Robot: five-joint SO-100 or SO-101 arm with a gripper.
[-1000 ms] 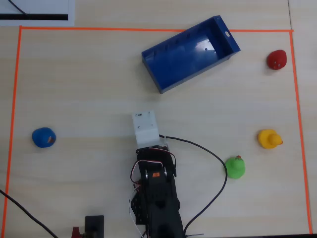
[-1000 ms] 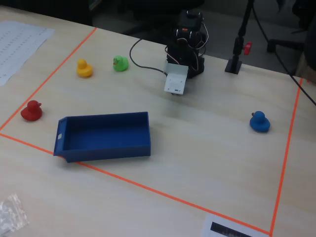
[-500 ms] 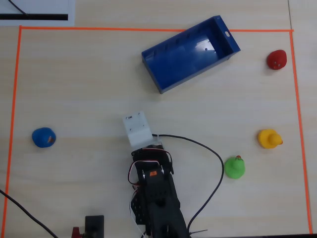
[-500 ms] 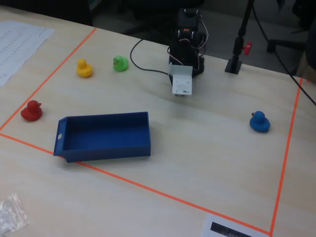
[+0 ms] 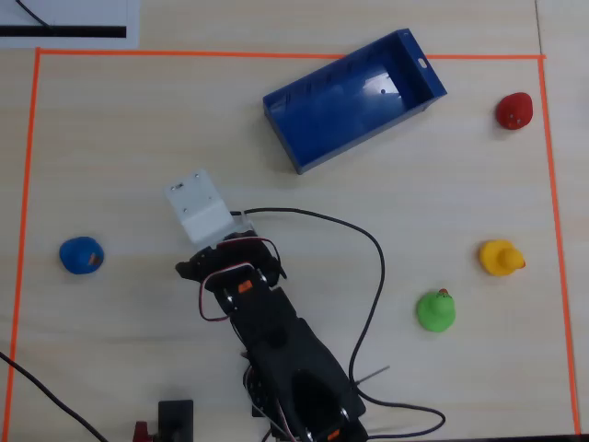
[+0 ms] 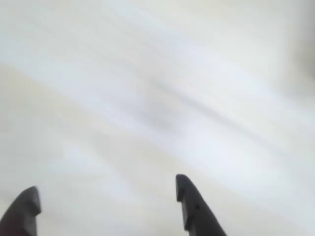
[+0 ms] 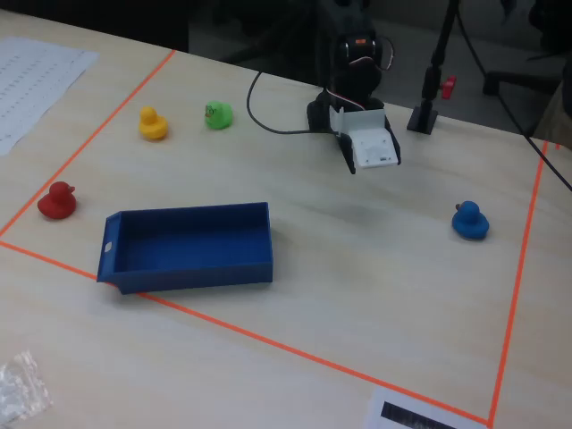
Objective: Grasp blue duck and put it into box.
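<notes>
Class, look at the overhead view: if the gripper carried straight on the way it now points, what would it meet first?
The gripper points up-left in the overhead view. That line looks free: the blue duck lies off to its left and the box to its right. Probably only table, though depth is unclear.

Pale matt wood-grain table (image 5: 138,138), glossy blue plastic box (image 5: 304,124), smooth rubbery blue duck (image 5: 81,255), white plastic camera housing (image 5: 197,206)

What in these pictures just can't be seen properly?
- Wrist view: motion blur smears the table; only two dark fingertips show, no ducks.
- Overhead view: the white gripper housing hides its jaws.
- Fixed view: the small blue rubber duck faces away, beak hidden.
</notes>
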